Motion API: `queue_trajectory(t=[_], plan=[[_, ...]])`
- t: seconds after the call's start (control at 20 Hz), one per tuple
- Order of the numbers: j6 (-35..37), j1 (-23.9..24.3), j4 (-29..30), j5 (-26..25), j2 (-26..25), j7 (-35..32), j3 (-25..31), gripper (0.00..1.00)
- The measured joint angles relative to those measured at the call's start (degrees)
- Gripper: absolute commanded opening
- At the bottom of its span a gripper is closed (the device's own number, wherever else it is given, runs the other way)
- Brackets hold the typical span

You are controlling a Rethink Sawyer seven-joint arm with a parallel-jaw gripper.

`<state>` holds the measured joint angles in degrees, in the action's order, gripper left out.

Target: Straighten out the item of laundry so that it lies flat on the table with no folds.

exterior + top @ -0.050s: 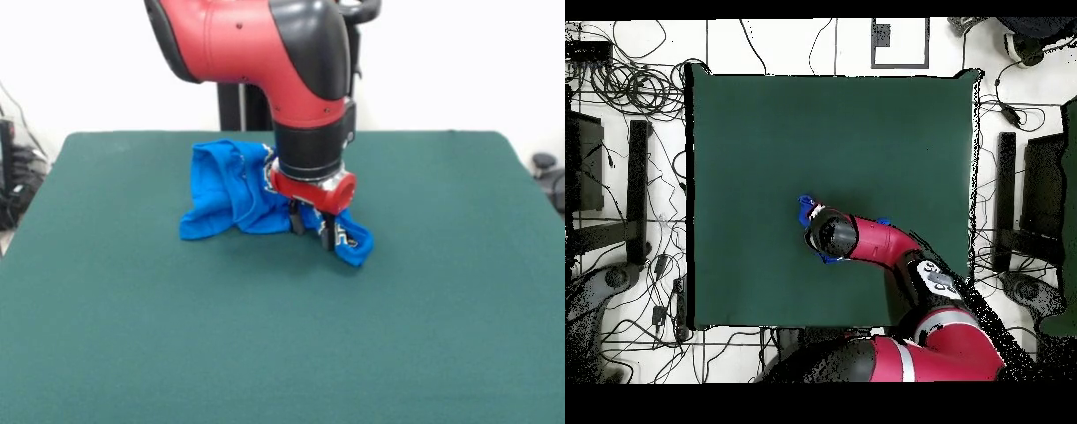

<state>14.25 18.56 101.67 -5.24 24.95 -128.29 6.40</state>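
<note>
Toward the far middle of the green table point(424, 291): crumpled blue shirt point(221, 199), bunched in folds; red arm point(256, 40) bent steeply down over it, gripper point(311, 228) pressed into the cloth, jaws clamped on a fold

Lighting's bright and even, pretty much from overhead, so the T-shirt point(231, 189) and gripper point(311, 228) only drop a soft faint shadow on the matte green counter point(265, 336), no glare anywhere, though the front view looks a bit soft.
</note>
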Motion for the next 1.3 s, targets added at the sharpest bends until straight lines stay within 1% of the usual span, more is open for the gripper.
queue_trajectory(t=[0.3,0.75,1.05,1.3], plan=[[-0.01,-0.02,2.33,0.00,0.23,0.00,1.71,1.00],[-0.01,-0.04,4.99,0.04,0.81,0.00,2.52,1.00],[-0.01,-0.03,5.70,0.06,0.82,0.00,2.92,1.00],[-0.01,-0.09,6.20,0.27,0.86,0.00,4.33,1.00]])
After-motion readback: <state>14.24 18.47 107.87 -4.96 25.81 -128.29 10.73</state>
